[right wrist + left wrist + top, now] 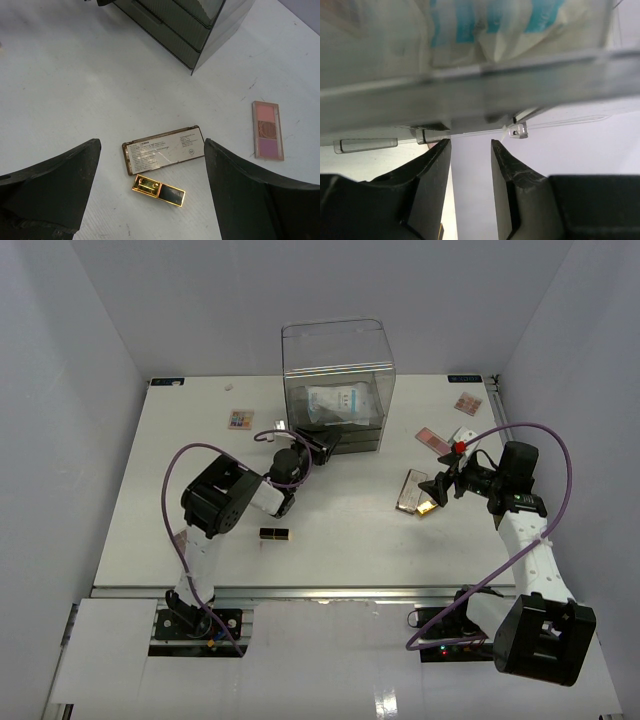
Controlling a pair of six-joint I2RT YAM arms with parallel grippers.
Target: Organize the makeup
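My left gripper [322, 448] is at the foot of the clear drawer box [338, 360], narrowly open and empty [471, 142], its fingertips just short of a small clear drawer knob [520, 131]. A pale-blue sachet [335, 402] lies inside the box and shows in the left wrist view [495, 25]. My right gripper [440, 487] is wide open [151, 144] above a face-down brown palette [162, 150] and a gold compact [158, 190]. A black-and-gold lipstick tube [276, 533] lies near the left arm.
A multicolour palette [241, 419] lies left of the box. A pink palette [433, 437] [268, 130] lies right of it, with another palette [468, 402] at the back right. Grey walls enclose the table.
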